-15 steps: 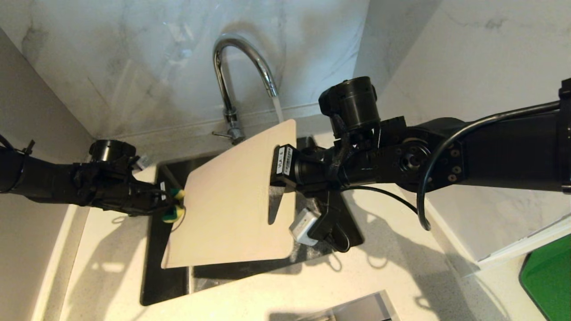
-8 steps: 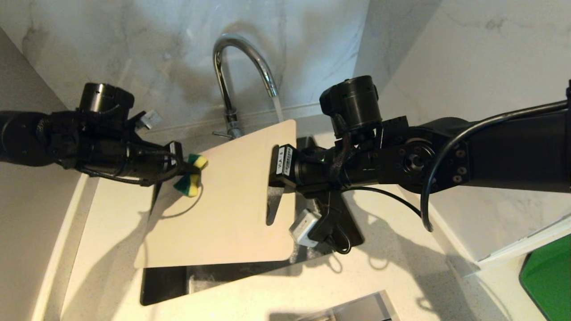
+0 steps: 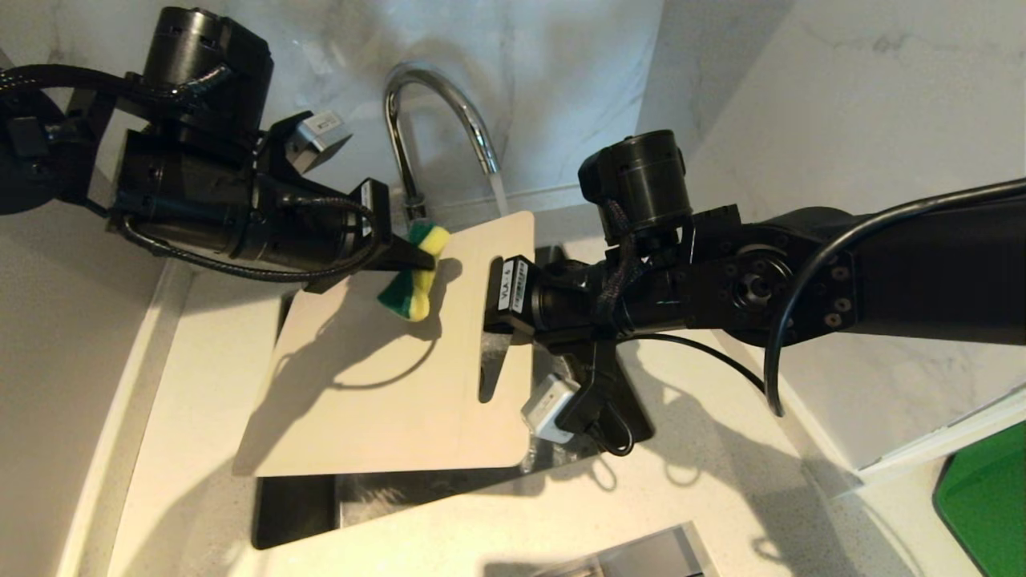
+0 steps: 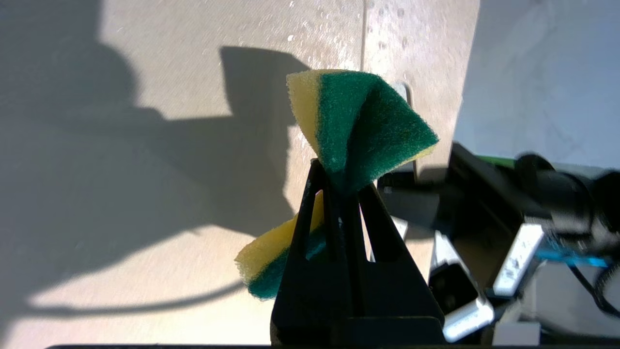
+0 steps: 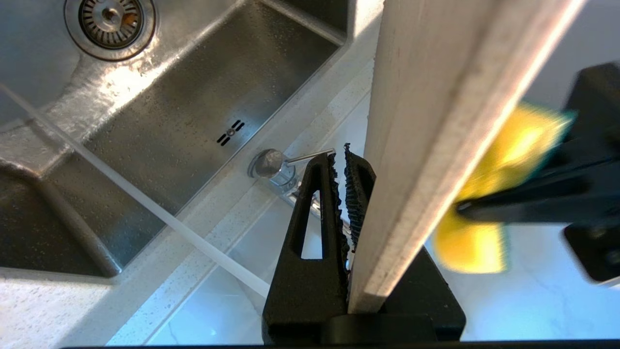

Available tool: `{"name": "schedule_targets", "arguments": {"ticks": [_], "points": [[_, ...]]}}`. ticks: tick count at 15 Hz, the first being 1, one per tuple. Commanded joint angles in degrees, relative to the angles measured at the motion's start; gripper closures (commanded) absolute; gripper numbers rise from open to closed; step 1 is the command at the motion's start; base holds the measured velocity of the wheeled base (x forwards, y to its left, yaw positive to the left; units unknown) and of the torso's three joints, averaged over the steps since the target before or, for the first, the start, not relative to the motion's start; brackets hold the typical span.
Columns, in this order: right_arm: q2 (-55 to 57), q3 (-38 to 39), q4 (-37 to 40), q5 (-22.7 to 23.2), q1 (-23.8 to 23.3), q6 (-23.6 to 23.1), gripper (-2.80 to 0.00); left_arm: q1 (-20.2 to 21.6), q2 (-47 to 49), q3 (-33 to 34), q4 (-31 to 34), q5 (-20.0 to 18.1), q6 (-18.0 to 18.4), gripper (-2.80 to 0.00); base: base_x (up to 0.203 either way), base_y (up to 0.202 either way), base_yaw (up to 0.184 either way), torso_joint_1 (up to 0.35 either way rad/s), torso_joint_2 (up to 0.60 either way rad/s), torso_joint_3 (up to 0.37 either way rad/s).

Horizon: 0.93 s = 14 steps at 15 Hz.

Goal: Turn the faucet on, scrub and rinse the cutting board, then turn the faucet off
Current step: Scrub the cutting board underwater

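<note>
The cream cutting board (image 3: 377, 377) hangs tilted over the sink, and my right gripper (image 3: 490, 314) is shut on its right edge by the slot handle. The right wrist view shows the board edge (image 5: 436, 121) clamped at my right gripper (image 5: 345, 156). My left gripper (image 3: 417, 258) is shut on a green-and-yellow sponge (image 3: 413, 280), held at the board's far part near the faucet. In the left wrist view the pinched sponge (image 4: 358, 126) sticks out past my left gripper (image 4: 339, 177) above the board face (image 4: 169, 72). The chrome faucet (image 3: 437, 120) runs water (image 3: 498, 192) behind the board's far corner.
The steel sink (image 5: 193, 97) with its drain (image 5: 110, 14) lies under the board. The faucet lever (image 5: 310, 156) sits on the back ledge. Pale countertop (image 3: 721, 497) surrounds the sink, with marble walls behind and to the right. A green object (image 3: 986, 497) is at far right.
My left arm rose and swung right, carrying the sponge from the board's left edge to its far part near the faucet. The board's left edge shifted left. The right arm stayed still.
</note>
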Motion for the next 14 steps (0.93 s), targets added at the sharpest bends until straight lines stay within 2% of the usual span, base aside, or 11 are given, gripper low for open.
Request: {"name": "schedule_targets", "arguments": {"ticks": [1,5,10,14], "points": [[0.1,0.2,0.1,0.2,0.0,-0.8,0.0,0.6,5.3,-2.8,-0.1,0.1,-0.2,0.0,0.0,0.0,0.0,0.0,0.0,0.0],[0.0,1.1,-0.5,0.2,0.0,-0.7,0.0,4.6,10.5,-6.2,-0.3,-0.1,-0.3,0.0,0.0,0.0,0.0,0.0,0.0,0.0],[-0.6,2.5,-1.6,0.2,0.0,-0.7,0.0,6.5,12.6,-6.2,-0.4,0.0,0.1,0.0,0.0,0.0,0.0,0.0,0.0,0.0],[-0.8,2.7,-1.9,0.2,0.0,-0.7,0.0,10.4,12.9,-4.6,-0.3,-0.4,0.4,0.0,0.0,0.0,0.0,0.0,0.0,0.0]]}}
